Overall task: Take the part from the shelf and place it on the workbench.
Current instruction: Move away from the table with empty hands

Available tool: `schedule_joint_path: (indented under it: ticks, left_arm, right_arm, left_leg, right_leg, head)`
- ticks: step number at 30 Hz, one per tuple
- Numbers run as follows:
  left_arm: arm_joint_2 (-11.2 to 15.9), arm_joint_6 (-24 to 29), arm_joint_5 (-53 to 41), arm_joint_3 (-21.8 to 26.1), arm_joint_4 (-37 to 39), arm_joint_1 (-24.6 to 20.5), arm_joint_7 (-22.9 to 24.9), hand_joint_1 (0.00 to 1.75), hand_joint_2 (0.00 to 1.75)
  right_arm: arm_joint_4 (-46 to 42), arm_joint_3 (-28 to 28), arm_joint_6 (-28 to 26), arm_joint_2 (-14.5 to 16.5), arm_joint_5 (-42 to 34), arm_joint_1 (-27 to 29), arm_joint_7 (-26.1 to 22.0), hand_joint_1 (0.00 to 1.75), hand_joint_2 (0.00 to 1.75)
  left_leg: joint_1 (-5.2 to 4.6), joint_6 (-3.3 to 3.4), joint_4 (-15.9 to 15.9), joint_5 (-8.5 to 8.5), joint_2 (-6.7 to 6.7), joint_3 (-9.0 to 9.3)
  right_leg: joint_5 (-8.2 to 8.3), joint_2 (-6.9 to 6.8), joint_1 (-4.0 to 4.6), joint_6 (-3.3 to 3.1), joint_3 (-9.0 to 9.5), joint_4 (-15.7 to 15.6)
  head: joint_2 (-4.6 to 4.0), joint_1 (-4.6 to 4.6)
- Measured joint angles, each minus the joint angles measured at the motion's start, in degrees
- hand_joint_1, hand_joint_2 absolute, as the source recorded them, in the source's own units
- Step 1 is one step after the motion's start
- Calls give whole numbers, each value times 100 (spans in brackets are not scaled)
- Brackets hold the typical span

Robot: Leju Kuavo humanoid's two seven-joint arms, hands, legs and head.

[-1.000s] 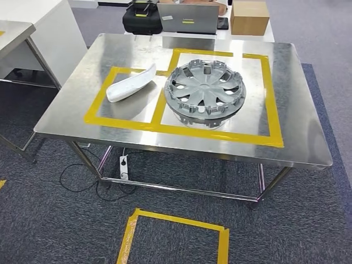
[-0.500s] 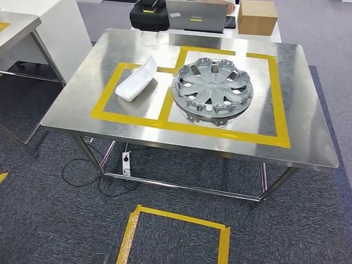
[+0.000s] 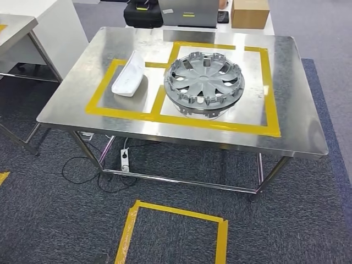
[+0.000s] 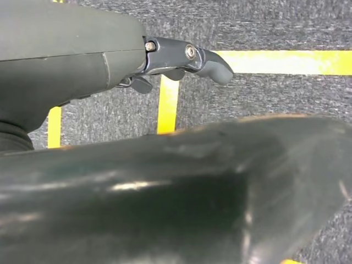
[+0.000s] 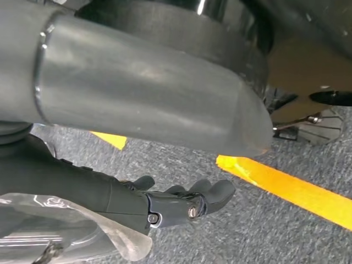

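Head view: steel workbench w/ yellow tape marking two adjoining rectangles on its top. Grey wheel cover lies flat in the larger, right-hand rectangle, its near-left rim reaching the tape strip that divides the two. White curved part lies in the smaller, left-hand rectangle, long axis running away from the robot, far end reaching over the far tape, apart from the wheel cover. Behind the bench, at the far edge of the view: black bag, grey laptop, cardboard box on a separate surface. Another table stands to the left. Under the bench, a white power strip w/ black cable on grey carpet; nearer the robot, a yellow taped square on the floor. Left wrist view: left hand hangs over carpet and yellow floor tape, dark fingers reaching out roughly straight, nothing between them, so released and empty. Right wrist view: right hand also over carpet beside a yellow tape line, fingers loosely extended w/ tips slightly bent, holding nothing, so relaxed and unclenched. A clear plastic sheet edge shows near the right wrist; can't tell what it belongs to. Neither hand touches the bench or either part.
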Motion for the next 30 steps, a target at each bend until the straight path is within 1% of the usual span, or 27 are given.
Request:
schedule_joint_path:
  ticks: [1,2,4,5,6,7,9,10,11,12,13,14,15,16,17,18,20,21,22,23,24,25,26,27,28,29,30]
  left_arm:
    - [0,-3,-2,0,0,-22,-5,0,0]
    - [0,-6,-6,0,1,-39,-11,0,0]
    - [1,-11,-15,0,6,-47,-16,0,0]
    - [1,-15,-22,0,12,-45,-16,0,0]
    - [2,-20,-28,0,18,-48,-16,0,0]
    - [1,-26,-34,0,24,-54,-16,0,0]
    - [1,-38,-38,0,25,-69,-16,0,0]
    - [1,-42,-39,0,26,-72,-16,0,0]
    - [1,-45,-39,0,26,-72,-16,0,0]
    - [1,-46,-40,0,27,-73,-16,0,0]
    - [1,-46,-42,0,27,-73,-16,0,0]
    - [1,-45,-44,0,27,-75,-14,0,0]
    - [1,-45,-46,0,27,-76,-12,0,0]
    - [1,-45,-47,0,27,-78,-10,0,0]
    - [1,-46,-47,0,27,-82,-8,0,0]
    - [2,-54,-50,0,27,-84,-6,0,0]
    - [14,-88,-65,0,27,-83,6,0,0]
    - [22,-110,-78,0,28,-76,15,0,0]
    - [32,-128,-87,0,28,-67,22,0,0]
    - [41,-143,-95,0,29,-63,25,0,0]
    - [45,-154,-98,0,30,-60,27,0,0]
    - [50,-162,-98,0,30,-60,27,0,0]
    - [56,-167,-98,0,30,-62,27,0,0]
    - [61,-171,-98,0,30,-61,27,0,0]
    - [67,-175,-98,0,30,-61,27,0,0]
    - [72,-179,-99,0,30,-64,27,0,0]
    - [76,-181,-101,0,30,-70,27,0,0]
  right_arm:
    - [5,17,-3,-2,1,-9,-1,0,0]
    - [9,28,-7,-3,1,-20,-5,0,0]
    - [22,39,-12,-8,0,-37,-19,0,0]
    - [33,40,-14,-14,-1,-40,-25,0,0]
    - [43,42,-14,-20,-2,-42,-29,0,0]
    - [50,43,-14,-27,-3,-43,-31,0,0]
    - [54,43,-14,-36,-7,-53,-29,0,0]
    - [56,43,-14,-42,-13,-60,-26,0,0]
    - [57,43,-14,-48,-21,-66,-20,0,0]
    - [59,43,-14,-52,-30,-70,-11,0,0]
    - [59,42,-13,-57,-40,-73,2,0,0]
    - [59,41,-13,-61,-49,-80,19,0,0]
    - [60,40,-10,-62,-58,-93,33,0,0]
    - [60,40,-8,-63,-67,-110,45,0,0]
    - [62,39,-4,-63,-73,-124,52,0,0]
    - [64,39,10,-63,-77,-131,55,0,0]
    - [74,39,54,-63,-78,-122,63,0,0]
    - [81,38,79,-63,-77,-117,68,0,0]
    - [88,38,95,-63,-76,-115,72,0,0]
    - [94,37,104,-63,-75,-116,72,0,0]
    - [94,37,110,-63,-74,-116,72,0,0]
    - [95,37,118,-63,-70,-115,72,0,0]
    - [96,37,137,-63,-56,-115,73,0,0]
    - [97,37,166,-63,-26,-115,75,0,0]
    - [98,41,205,-63,21,-114,78,0,0]
    - [98,51,245,-63,75,-111,82,0,0]
    - [99,63,278,-63,124,-106,87,0,0]
  left_leg:
    - [-11,30,-301,81,-2,150]
    - [-24,52,-455,112,-3,209]
    - [-37,92,-483,165,-3,154]
    - [-33,120,-494,217,6,119]
    - [-25,156,-512,277,14,75]
    - [-15,196,-530,342,23,16]
    - [-19,249,-527,455,34,-126]
    - [-24,259,-521,511,39,-205]
    - [-28,256,-514,569,44,-290]
    - [-29,249,-501,624,49,-374]
    - [-27,237,-485,675,52,-457]
    - [-25,219,-461,722,53,-525]
    - [-33,196,-433,760,52,-586]
    - [-42,170,-400,801,53,-639]
    - [-50,142,-371,848,55,-679]
    - [-57,114,-357,899,57,-714]
    - [-43,56,-343,962,52,-755]
    - [-33,20,-291,874,44,-782]
    - [-21,-17,-140,674,36,-826]
    - [-7,-53,125,383,30,-889]
    - [1,-84,482,72,29,-956]
    - [11,-106,852,-158,29,-1005]
    - [19,-120,1132,-248,29,-1014]
    - [26,-125,1259,-188,29,-960]
    - [32,-123,1188,-24,33,-826]
    - [35,-112,926,168,53,-607]
    - [31,-94,535,298,121,-333]
  right_leg:
    - [30,-1,9,22,-26,6]
    - [64,-3,13,49,-50,11]
    - [133,-6,8,119,-89,6]
    - [121,3,0,152,-110,18]
    - [13,11,-5,187,-160,88]
    - [-196,18,-9,216,-234,261]
    - [-772,23,-19,259,-416,884]
    - [-974,23,-20,273,-473,1221]
    - [-1043,23,-20,285,-464,1442]
    - [-988,22,-21,292,-375,1494]
    - [-844,21,-23,296,-186,1347]
    - [-690,21,-26,295,85,1030]
    - [-597,21,-26,289,402,624]
    - [-574,25,-26,270,681,228]
    - [-598,30,-22,248,844,-54]
    - [-627,35,-13,217,914,-209]
    - [-594,26,-11,130,833,-257]
    - [-551,13,-13,74,795,-256]
    - [-499,-3,-21,18,746,-260]
    - [-444,-16,-24,-24,689,-259]
    - [-388,-21,-20,-48,624,-256]
    - [-336,-28,-18,-58,557,-252]
    - [-289,-32,-15,-58,494,-245]
    - [-246,-54,-14,-56,435,-236]
    - [-206,-79,-13,-54,380,-221]
    - [-170,-110,-13,-46,335,-204]
    - [-140,-152,-7,-33,296,-184]
  head:
    - [0,1]
    - [0,2]
    - [0,2]
    - [0,0]
    - [0,7]
    - [0,15]
    - [0,31]
    - [0,31]
    - [0,30]
    - [0,30]
    - [0,30]
    - [0,31]
    - [0,34]
    - [0,33]
    - [0,33]
    - [0,34]
    - [0,38]
    - [0,32]
    - [0,19]
    - [0,6]
    - [0,-10]
    - [0,-16]
    - [0,-16]
    - [0,-18]
    - [0,-20]
    - [0,-22]
    - [0,-25]
